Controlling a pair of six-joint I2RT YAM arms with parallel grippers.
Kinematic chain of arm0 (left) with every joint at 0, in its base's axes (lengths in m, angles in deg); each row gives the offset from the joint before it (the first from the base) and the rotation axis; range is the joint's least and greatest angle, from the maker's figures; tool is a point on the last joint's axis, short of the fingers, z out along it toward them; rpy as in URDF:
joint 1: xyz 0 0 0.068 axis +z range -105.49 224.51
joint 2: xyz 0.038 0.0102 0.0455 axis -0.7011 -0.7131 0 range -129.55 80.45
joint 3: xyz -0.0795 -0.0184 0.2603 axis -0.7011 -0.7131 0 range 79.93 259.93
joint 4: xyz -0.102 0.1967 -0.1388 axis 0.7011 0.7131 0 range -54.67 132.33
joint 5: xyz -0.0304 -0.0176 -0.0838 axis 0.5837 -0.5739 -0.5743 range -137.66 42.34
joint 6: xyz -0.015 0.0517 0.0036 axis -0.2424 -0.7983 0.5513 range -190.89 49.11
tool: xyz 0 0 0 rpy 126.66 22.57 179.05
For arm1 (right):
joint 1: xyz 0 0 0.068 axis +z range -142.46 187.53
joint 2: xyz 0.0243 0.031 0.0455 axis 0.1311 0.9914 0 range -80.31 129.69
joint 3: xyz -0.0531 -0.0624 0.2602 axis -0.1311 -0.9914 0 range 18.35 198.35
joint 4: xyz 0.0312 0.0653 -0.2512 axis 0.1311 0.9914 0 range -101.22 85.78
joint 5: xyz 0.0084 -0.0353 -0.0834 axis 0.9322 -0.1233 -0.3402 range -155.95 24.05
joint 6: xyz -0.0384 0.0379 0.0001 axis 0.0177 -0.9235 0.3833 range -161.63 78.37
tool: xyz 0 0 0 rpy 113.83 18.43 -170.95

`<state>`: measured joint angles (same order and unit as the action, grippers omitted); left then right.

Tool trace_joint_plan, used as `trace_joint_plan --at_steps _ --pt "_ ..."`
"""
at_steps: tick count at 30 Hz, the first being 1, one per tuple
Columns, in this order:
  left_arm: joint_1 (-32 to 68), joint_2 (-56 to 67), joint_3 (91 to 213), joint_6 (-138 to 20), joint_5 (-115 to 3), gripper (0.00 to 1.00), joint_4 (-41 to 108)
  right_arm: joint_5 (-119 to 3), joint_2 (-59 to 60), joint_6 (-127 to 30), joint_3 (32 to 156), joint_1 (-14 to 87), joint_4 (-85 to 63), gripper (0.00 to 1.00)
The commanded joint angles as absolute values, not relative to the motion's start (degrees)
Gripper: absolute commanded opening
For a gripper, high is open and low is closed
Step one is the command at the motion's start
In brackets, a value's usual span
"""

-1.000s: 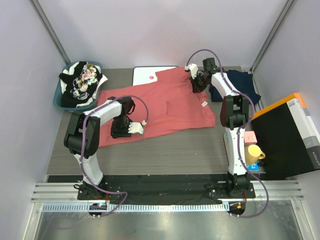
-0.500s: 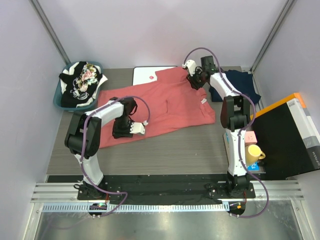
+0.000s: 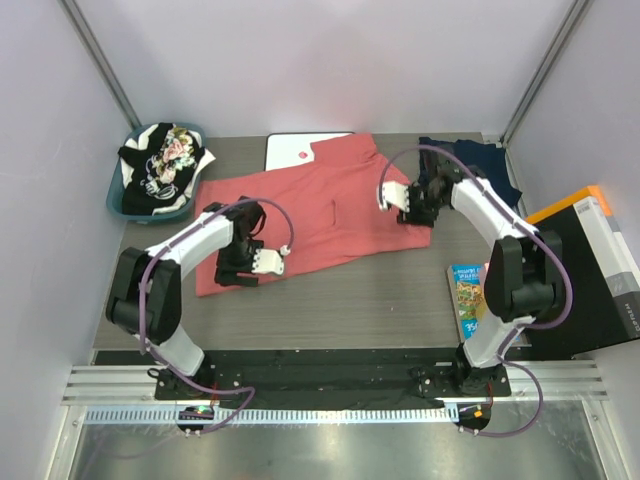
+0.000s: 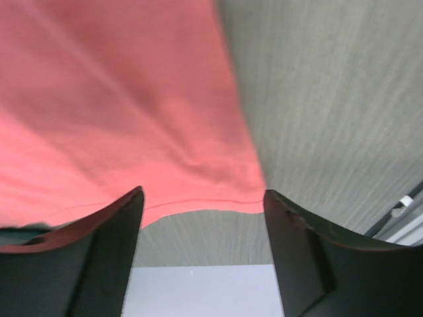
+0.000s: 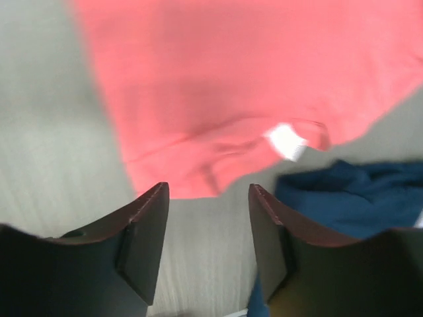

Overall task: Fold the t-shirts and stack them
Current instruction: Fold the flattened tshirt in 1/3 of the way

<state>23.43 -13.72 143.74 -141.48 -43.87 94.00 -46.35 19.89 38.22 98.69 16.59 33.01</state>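
Observation:
A salmon t-shirt (image 3: 320,205) lies spread across the middle of the table. My left gripper (image 3: 235,270) hovers open over its near left hem; in the left wrist view the gripper (image 4: 203,195) holds nothing, and the salmon t-shirt (image 4: 119,112) ends just ahead of the fingertips. My right gripper (image 3: 418,208) is open above the shirt's right edge. The right wrist view shows this gripper (image 5: 208,191) empty, with the salmon t-shirt (image 5: 231,79), its white label (image 5: 285,140) and a folded navy t-shirt (image 5: 357,191) ahead. That navy t-shirt (image 3: 485,165) sits at the back right.
A blue basket (image 3: 118,198) at the back left holds black, white and floral shirts (image 3: 165,160). A white board (image 3: 295,150) lies partly under the salmon shirt's far edge. A book (image 3: 466,295) and a black box (image 3: 585,270) stand at the right.
My right gripper let go of the shirt's far edge, opened and swung nearer, to the shirt's right side. My left gripper opened wider and shifted slightly toward the near left.

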Motion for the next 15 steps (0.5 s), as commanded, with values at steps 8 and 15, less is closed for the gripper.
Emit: trace_joint_plan --at_steps 8,15 --pt "21.1 -6.0 135.6 -138.5 -49.2 0.78 94.1 -45.1 11.8 58.2 77.5 21.9 28.3 0.6" --pt "19.6 -1.6 128.5 -137.1 -48.7 0.78 92.7 -47.2 14.0 54.9 73.8 24.6 14.2 0.6"
